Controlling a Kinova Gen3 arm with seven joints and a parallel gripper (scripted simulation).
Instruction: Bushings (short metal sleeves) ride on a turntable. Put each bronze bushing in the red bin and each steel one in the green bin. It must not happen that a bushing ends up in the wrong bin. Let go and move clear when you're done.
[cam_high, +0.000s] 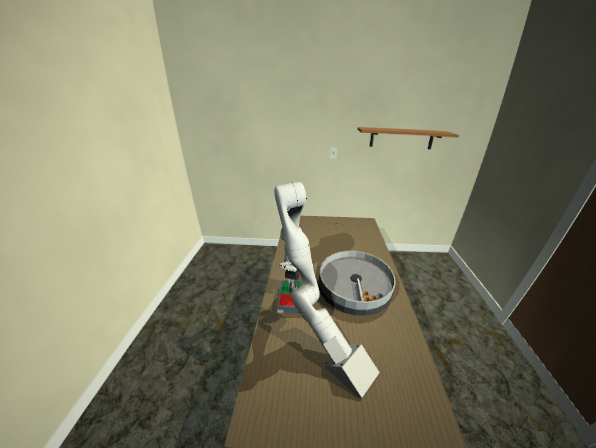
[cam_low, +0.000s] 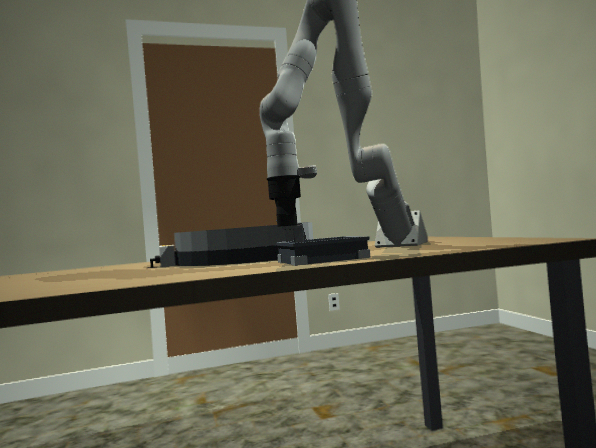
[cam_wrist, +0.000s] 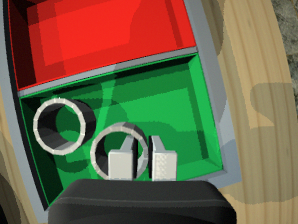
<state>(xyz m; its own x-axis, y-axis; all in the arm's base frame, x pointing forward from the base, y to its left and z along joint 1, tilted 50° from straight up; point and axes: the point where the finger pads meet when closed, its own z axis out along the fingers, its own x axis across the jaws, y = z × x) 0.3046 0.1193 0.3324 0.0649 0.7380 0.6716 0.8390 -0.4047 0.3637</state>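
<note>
In the wrist view my gripper (cam_wrist: 143, 150) is shut on the wall of a steel bushing (cam_wrist: 119, 151), a pale grey ring, and holds it over the green bin (cam_wrist: 127, 123). A second steel bushing (cam_wrist: 61, 125) lies in the green bin at its left. The red bin (cam_wrist: 100, 23) beside it holds nothing. In the top view the gripper (cam_high: 289, 270) hangs just above the two bins (cam_high: 288, 298) at the table's left edge. The grey turntable (cam_high: 355, 281) holds several bronze bushings (cam_high: 370, 296) near its front rim.
The arm's lower links and base (cam_high: 350, 367) stand between the bins and the table's near end. In the exterior view the turntable (cam_low: 235, 244) sits behind the low bin tray (cam_low: 322, 248). A wall shelf (cam_high: 407, 133) hangs far behind.
</note>
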